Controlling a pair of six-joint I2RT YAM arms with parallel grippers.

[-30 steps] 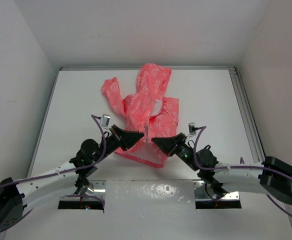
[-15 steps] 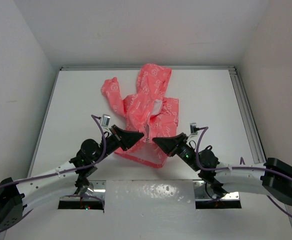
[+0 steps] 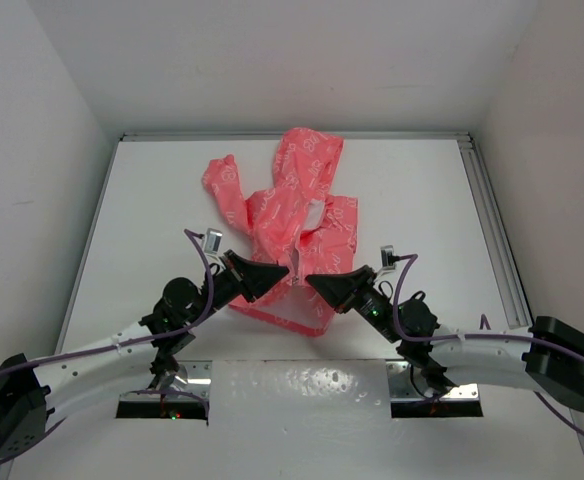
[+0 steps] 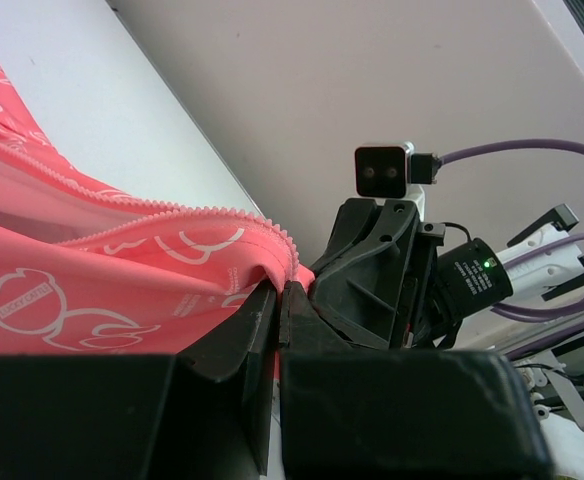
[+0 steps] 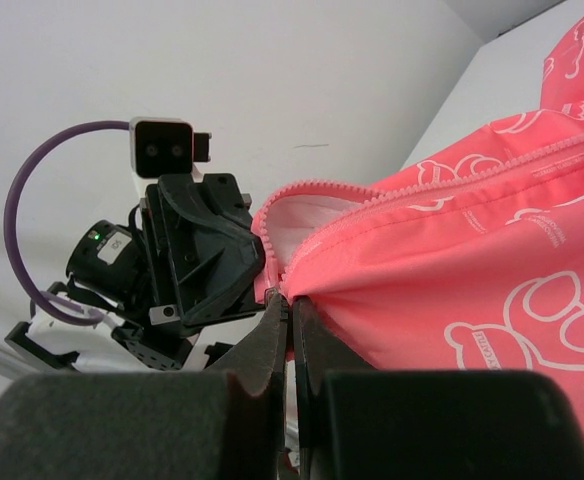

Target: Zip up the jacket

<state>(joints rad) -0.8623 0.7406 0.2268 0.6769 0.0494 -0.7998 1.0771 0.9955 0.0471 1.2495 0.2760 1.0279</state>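
Zip not started, front open
Jacket (image 3: 302,190) lies on tabletop (image 3: 422,200); left tool (image 3: 280,269) and right tool (image 3: 312,282) each pinched tight on a zipper edge near the hem; halves not joined, whole zip run left

Overhead camera looks down from behind; close wrist cameras (image 4: 382,171) face each other, both showing the jacket (image 3: 294,205).

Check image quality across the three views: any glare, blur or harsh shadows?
Top external: even, soft light, glare only on the shiny panel at bottom centre. Left wrist: left fingers dark and out of focus, jacket zipper teeth sharp. Right wrist: same, right fingers blurred, jacket print crisp.
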